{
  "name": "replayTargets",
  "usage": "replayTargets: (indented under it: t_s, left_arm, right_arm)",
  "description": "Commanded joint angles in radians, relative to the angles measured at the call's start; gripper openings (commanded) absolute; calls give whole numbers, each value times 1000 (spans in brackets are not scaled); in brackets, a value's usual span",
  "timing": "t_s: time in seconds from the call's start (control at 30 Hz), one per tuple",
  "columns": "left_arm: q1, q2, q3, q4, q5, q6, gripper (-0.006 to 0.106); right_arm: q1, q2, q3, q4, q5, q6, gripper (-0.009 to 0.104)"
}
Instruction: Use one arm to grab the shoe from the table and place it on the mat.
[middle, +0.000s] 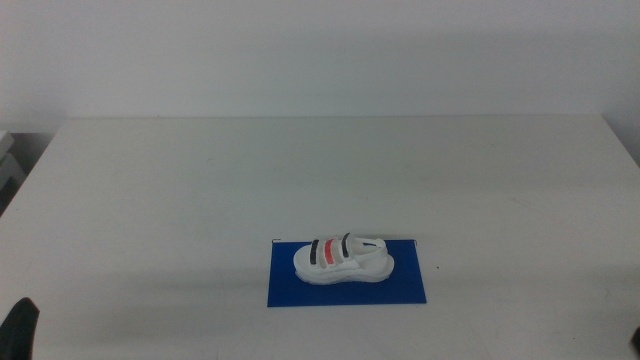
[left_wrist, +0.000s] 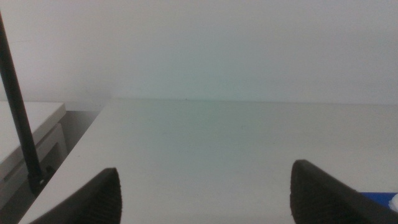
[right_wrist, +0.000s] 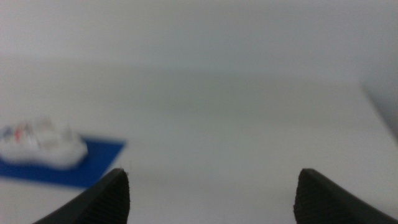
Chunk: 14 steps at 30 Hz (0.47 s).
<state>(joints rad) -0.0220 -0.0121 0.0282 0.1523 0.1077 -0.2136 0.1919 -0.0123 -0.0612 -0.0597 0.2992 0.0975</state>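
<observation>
One shoe (middle: 344, 259), white with two black straps and a red one between them, lay on its sole on the blue mat (middle: 346, 288), which sat flat on the near half of the white table (middle: 320, 170), a little right of centre. The shoe ran lengthwise along the mat, inside its edges, nearer the far edge than the near one, leaving a strip of blue bare in front. Neither arm reached over the table in the middle view; only a dark sliver of each gripper (middle: 20, 328) showed at the bottom corners, well apart from the mat. In the left wrist view the left gripper (left_wrist: 205, 193) had its jaws spread wide with nothing between them, bare tabletop showing through the gap and a corner of the mat (left_wrist: 376, 198) just past one jaw. In the right wrist view the right gripper (right_wrist: 214, 196) was likewise wide open and held nothing, with the shoe (right_wrist: 40, 148) and mat (right_wrist: 93, 163) blurred off to one side, well clear of its jaws.
</observation>
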Motion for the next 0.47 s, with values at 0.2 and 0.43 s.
replayTargets:
  t_s: [0.2,0.43]
  left_arm:
    - [-3,-14,9,0,-76,-6,92]
    - [-3,-14,9,0,-76,-6,92]
  right_arm:
    - [-7,-24,95,-28,-34,-13,92]
    - [-7,-24,95,-39,-44,-13,92]
